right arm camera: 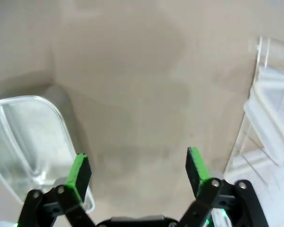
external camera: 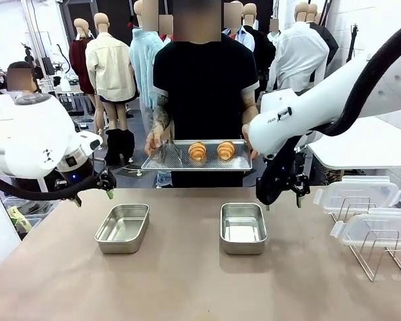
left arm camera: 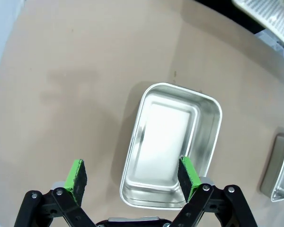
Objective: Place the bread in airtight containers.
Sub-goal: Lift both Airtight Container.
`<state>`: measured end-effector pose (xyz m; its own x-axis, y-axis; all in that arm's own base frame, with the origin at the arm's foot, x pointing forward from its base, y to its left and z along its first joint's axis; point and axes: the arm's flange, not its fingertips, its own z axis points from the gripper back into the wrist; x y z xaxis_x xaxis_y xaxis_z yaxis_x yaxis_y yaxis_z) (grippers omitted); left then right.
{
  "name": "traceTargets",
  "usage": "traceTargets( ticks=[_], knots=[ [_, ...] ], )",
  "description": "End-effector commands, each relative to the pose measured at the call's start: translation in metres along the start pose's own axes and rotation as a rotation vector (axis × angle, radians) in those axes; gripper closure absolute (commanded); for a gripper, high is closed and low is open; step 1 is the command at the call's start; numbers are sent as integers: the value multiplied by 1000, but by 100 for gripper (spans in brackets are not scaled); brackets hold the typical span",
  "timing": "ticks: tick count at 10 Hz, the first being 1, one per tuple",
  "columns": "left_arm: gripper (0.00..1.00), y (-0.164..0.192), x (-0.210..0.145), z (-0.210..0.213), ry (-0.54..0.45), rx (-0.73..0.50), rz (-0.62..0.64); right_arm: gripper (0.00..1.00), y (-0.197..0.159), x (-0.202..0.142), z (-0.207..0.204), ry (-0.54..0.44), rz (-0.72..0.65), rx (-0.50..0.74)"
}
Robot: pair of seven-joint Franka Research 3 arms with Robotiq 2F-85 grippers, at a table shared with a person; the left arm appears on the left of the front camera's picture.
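Nearest, two small shiny rectangular steel pans sit empty on the brown table (external camera: 187, 287): left pan (external camera: 122, 227) and right pan (external camera: 243, 227). Two golden-brown ridged rolls (external camera: 198, 151) lie side by side on a perforated metal tray (external camera: 167, 159), which a person's hands (external camera: 154, 142) hold beyond the far edge. Left gripper (left arm camera: 131, 163) and right gripper (right arm camera: 137, 156) hang empty, fingers wide. The next move is probably to reach for a roll: come from above, pinch its middle lightly. The front view gives the bread. The left wrist view gives the left pan's bare inside, the right wrist view the clear plastic lids (right arm camera: 274, 104).
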<state>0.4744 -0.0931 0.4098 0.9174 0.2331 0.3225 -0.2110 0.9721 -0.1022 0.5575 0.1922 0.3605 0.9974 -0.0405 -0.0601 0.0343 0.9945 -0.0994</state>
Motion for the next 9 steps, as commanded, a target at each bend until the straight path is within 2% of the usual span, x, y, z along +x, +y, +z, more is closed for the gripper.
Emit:
traceTargets(
  ticks=[1,4,5,6,7,8,9],
  knots=[
    [0,-4,7,-17,-16,23,51,0,14,17,-8,2,72,6],
    [0,2,8,-31,4,29,77,0,21,2,1,-75,101,46],
    [0,1,8,-36,14,31,74,0,27,4,-2,-37,151,41],
    [0,0,8,-42,27,43,65,0,27,6,-3,-12,137,30],
    [0,-1,9,-44,32,46,60,0,24,0,3,-51,102,17],
    [0,-1,10,-45,38,47,61,0,23,-7,9,-65,131,23],
    [0,-2,9,-46,41,47,62,0,26,-12,11,-27,235,32]
  ],
)
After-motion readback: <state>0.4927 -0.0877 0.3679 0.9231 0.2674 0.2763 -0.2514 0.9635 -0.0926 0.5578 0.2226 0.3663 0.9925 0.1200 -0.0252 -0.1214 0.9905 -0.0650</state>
